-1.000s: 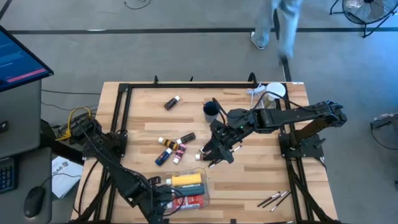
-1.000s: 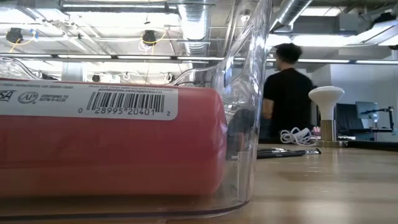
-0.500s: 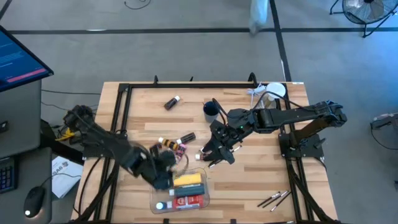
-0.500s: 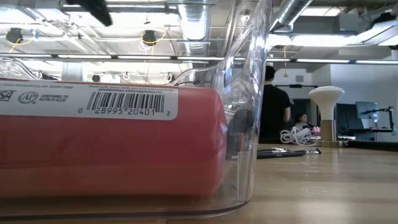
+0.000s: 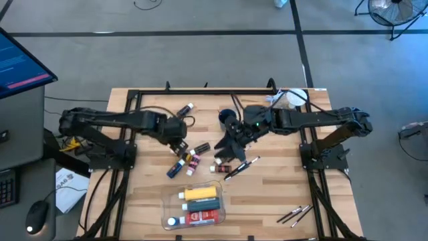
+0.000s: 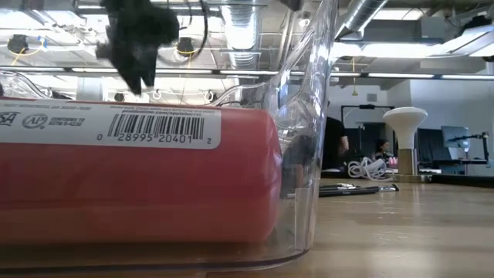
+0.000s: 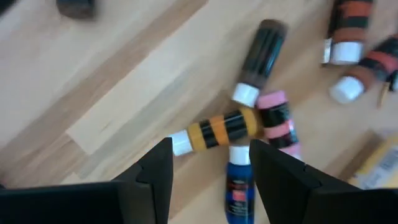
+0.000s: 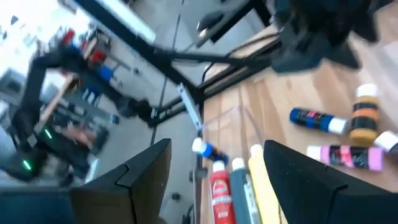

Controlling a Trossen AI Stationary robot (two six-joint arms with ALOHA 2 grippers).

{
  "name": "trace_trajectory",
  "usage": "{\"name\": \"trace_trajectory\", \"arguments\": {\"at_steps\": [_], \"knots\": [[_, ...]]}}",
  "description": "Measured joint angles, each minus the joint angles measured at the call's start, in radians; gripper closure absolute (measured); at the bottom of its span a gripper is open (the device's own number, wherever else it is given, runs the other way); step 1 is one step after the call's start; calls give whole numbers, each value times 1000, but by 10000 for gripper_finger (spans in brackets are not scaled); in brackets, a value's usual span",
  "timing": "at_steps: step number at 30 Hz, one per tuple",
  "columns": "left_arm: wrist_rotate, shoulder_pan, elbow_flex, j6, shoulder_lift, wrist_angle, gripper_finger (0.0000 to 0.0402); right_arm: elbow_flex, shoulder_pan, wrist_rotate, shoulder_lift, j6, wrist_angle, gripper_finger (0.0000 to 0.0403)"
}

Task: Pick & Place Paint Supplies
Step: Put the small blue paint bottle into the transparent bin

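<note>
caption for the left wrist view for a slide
Open left pincer hovering over a cluster of small paint bottles on the wooden table.

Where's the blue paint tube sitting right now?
In the high view the blue paint tube lies left of table centre, nearest the front edge in the loose tube cluster, beside the pink tube, just below the left end effector.

Red bottle (image 6: 131, 174) cut off at left edge, blurred dark arm (image 6: 135, 35) above, distant person (image 6: 333, 147) indistinct

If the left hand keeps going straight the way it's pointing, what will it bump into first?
Most likely the orange-and-black paint tube, lying right between the open left hand's fingers, with the blue tube beside it. Depth is hard to judge.
</note>
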Motion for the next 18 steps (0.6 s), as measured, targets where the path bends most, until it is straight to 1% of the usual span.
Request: {"name": "trace_trajectory", "arguments": {"at_steps": [2,4,6,7,11,15,17,18], "knots": [[127,48,-50,32,0,35,235,0,-26,0,0,44,15,154],[242,70,-106,56,1,88,235,0,-47,2,0,81,19,154],[306,73,-153,77,1,118,234,0,-62,2,0,89,19,154],[317,65,-171,85,1,131,234,0,-68,2,0,91,19,154],[307,-5,-225,116,1,137,236,0,-82,3,0,91,19,154],[328,-93,-259,96,1,146,241,0,-80,53,0,124,18,154],[322,-146,-276,84,1,173,240,0,-80,61,0,126,18,154],[301,-174,-284,83,1,187,240,0,-81,63,0,126,18,154]]}}
